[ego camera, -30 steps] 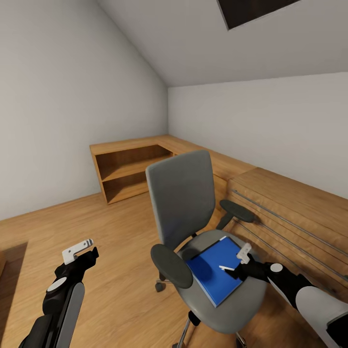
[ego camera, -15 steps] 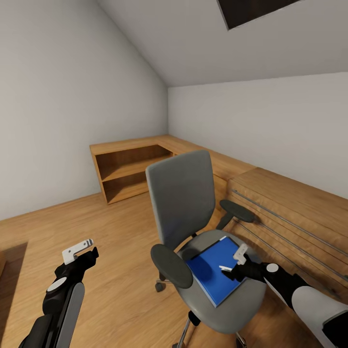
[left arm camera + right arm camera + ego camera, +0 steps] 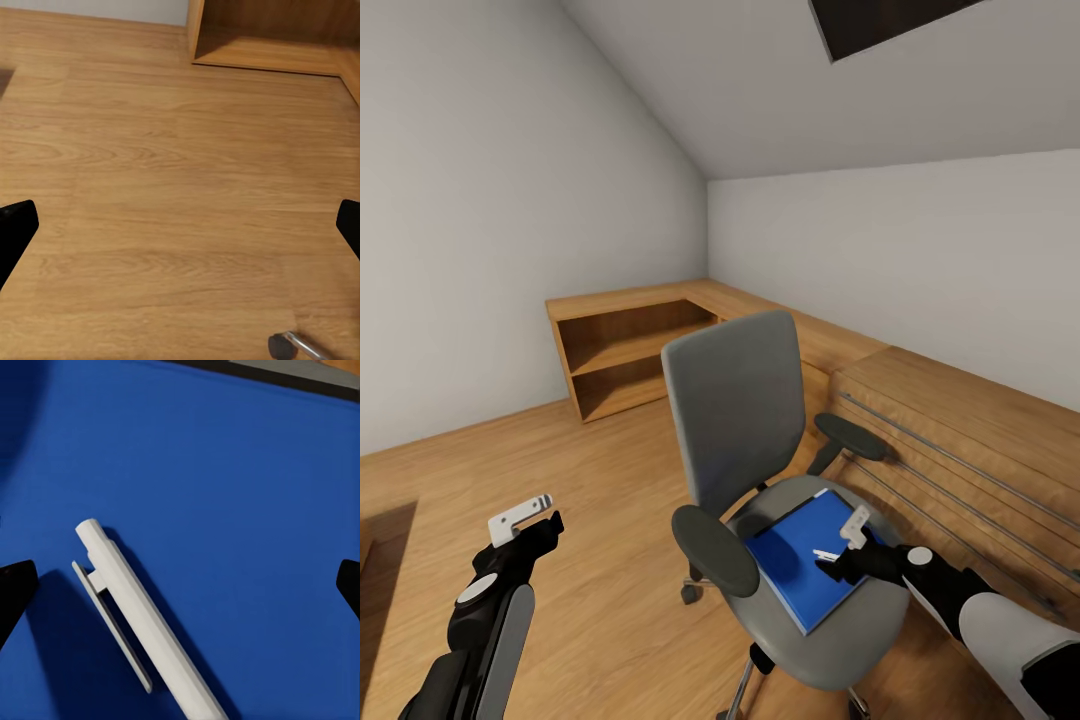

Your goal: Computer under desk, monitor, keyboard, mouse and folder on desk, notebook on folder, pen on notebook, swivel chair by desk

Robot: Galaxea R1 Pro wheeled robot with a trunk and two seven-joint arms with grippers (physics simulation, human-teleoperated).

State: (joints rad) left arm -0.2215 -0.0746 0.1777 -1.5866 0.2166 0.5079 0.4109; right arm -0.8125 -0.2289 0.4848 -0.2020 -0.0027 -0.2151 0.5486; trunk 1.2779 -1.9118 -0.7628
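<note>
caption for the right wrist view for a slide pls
Right gripper open over the white pen lying on the blue folder.

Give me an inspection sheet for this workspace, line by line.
Surface: grey seat of the swivel chair, standing on a wood floor.
Job's things: blue folder flat on the seat; white pen lying on the folder.
Clutter: nothing seen.
Grippers: right gripper open, low over the pen and folder, fingertips wide apart in the right wrist view; left gripper open, empty, above bare floor.
Cables: nothing seen.
Surroundings: light wooden shelf unit in the corner, wooden drawer cabinet beside the chair, grey walls, sloped ceiling with a dark skylight.
</note>
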